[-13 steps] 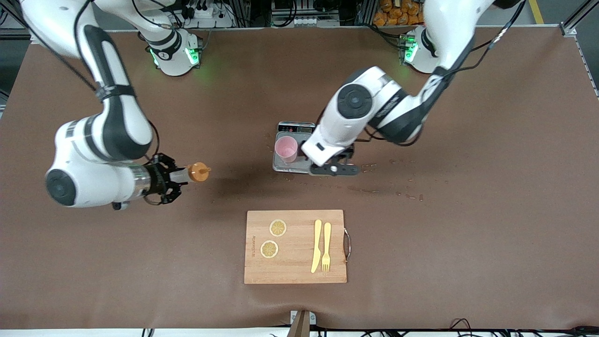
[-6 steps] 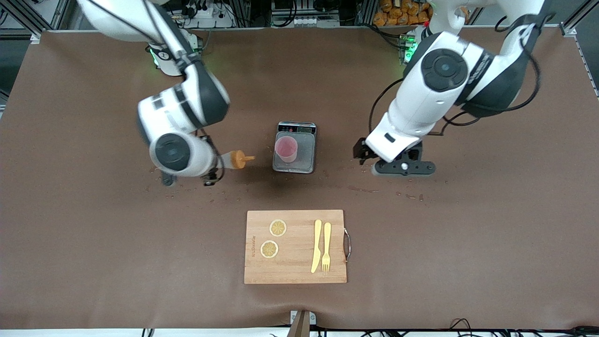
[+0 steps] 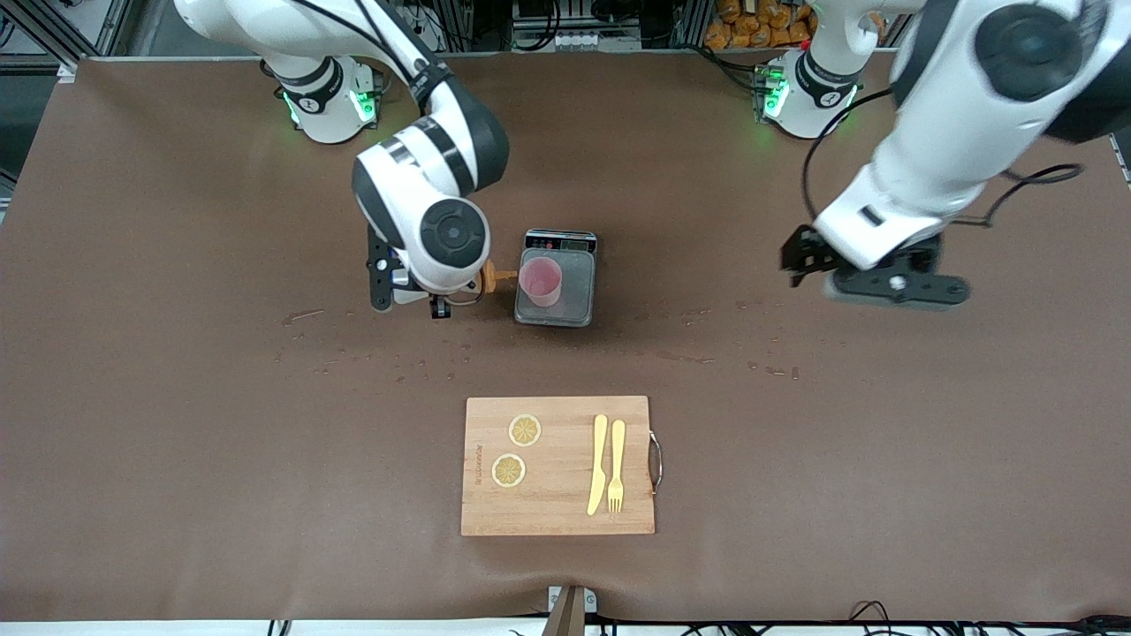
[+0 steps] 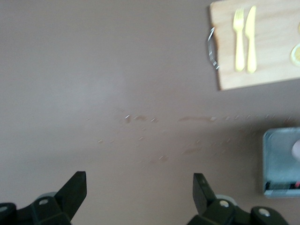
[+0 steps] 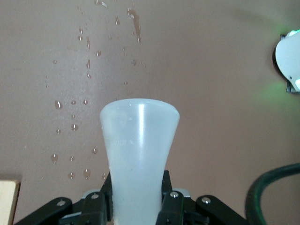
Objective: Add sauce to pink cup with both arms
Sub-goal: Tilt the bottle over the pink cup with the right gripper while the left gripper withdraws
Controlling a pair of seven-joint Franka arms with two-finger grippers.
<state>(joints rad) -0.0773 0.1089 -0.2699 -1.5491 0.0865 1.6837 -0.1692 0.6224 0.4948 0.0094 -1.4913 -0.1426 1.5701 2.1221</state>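
Right pincer (image 5: 136, 206) clamped on small translucent whitish squeeze bottle (image 5: 138, 154) w/ orange nozzle cap, held sideways well above brown tabletop (image 3: 177, 442), nozzle (image 3: 502, 277) aimed at small pale-pink plastic cup (image 3: 540, 281). Cup stands upright on small grey scale (image 3: 574, 305), mid-tabletop. Left pincer (image 4: 138, 199) wide apart, empty, over bare tabletop toward left arm's end, well apart from cup.

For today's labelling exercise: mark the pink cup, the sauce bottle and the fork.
pink cup (image 3: 540, 281), front view, inner wall.
sauce bottle (image 5: 138, 154), right wrist view, body.
fork (image 3: 616, 465), front view, handle.
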